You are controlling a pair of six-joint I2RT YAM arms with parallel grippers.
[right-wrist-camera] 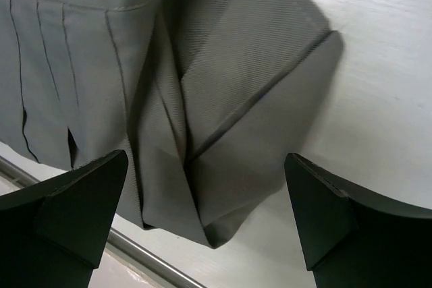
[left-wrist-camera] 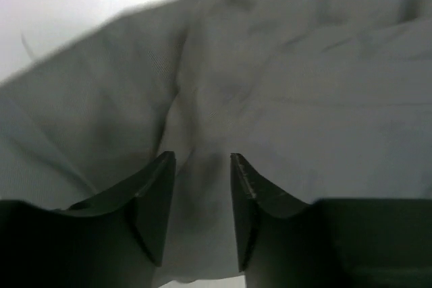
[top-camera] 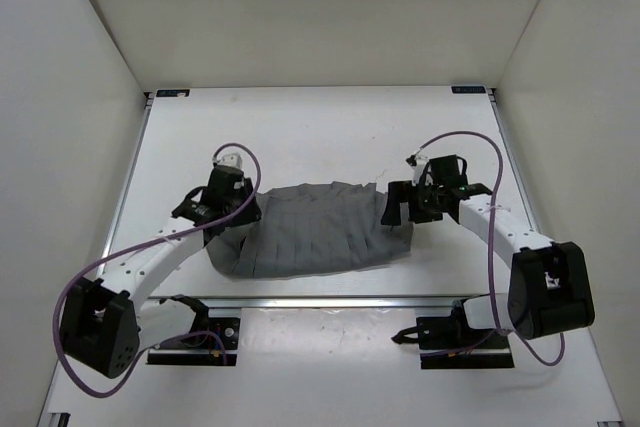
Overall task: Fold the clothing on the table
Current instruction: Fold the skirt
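The grey pleated clothing (top-camera: 315,227) lies folded into a wide band near the front of the white table (top-camera: 300,132). My left gripper (top-camera: 245,215) hovers at its left end. In the left wrist view the left gripper (left-wrist-camera: 202,156) has its jaws partly apart over blurred grey fabric (left-wrist-camera: 283,85), with nothing pinched between them. My right gripper (top-camera: 395,209) is at the right end. The right wrist view shows the right gripper (right-wrist-camera: 206,155) wide open above a folded corner of the clothing (right-wrist-camera: 229,65), clear of the cloth.
A metal rail (top-camera: 330,300) runs along the table's near edge just in front of the clothing, and it shows again as the rail (right-wrist-camera: 148,261) in the right wrist view. White walls enclose the table on three sides. Purple cables loop off both arms.
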